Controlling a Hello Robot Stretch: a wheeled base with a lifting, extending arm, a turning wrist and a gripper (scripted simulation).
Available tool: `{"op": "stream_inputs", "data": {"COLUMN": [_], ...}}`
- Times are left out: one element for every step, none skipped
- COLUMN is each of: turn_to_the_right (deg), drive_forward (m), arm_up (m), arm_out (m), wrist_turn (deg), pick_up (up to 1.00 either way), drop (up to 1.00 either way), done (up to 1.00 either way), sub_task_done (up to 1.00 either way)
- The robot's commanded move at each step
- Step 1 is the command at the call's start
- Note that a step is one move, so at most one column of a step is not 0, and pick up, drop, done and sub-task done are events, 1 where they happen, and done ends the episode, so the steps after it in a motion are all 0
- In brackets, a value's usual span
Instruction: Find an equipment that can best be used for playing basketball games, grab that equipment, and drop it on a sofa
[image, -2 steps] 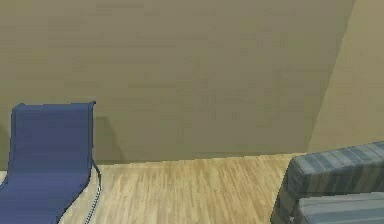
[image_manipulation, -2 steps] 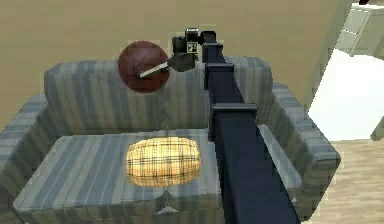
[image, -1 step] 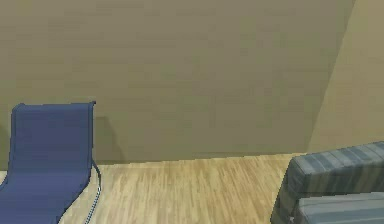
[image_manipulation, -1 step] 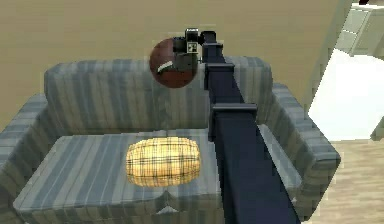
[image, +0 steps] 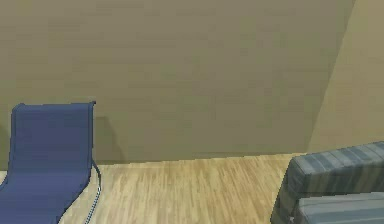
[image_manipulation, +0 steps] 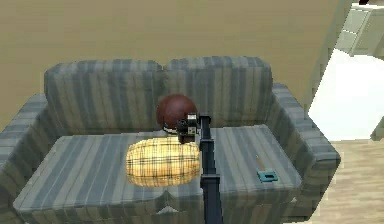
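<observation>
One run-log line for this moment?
arm: out over striped sofa | gripper: at brown ball near backrest | held: cannot tell | seat: yellow checked cushion

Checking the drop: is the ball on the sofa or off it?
Cannot tell: the ball is at the gripper, with the sofa backrest behind.

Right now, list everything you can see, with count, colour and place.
Sofa: one, grey-green striped, across the arm side view; likely its end at the forward view's lower right.
Ball: one, reddish-brown, before the sofa's backrest.
Cushion: one, yellow checked, on the seat.
Small flat thing: one, teal, on the seat's right.
Lounge chair: one, blue, forward view's left.
Floor: light wood.
Wall: beige.
Arm: one, dark, rising from the arm side view's bottom edge.
Gripper: one, dark, at the ball; cannot tell whether it holds anything.
</observation>
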Motion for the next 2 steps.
{"op": "stream_inputs", "data": {"turn_to_the_right": [0.0, 0.0], "drive_forward": [0.00, 0.00], "arm_up": [-0.32, 0.00], "arm_out": [0.00, 0.00], "wrist_turn": [0.0, 0.0], "pick_up": [0.00, 0.00], "drop": [0.00, 1.00], "done": [0.00, 0.00], "sub_task_done": [0.00, 0.00]}}
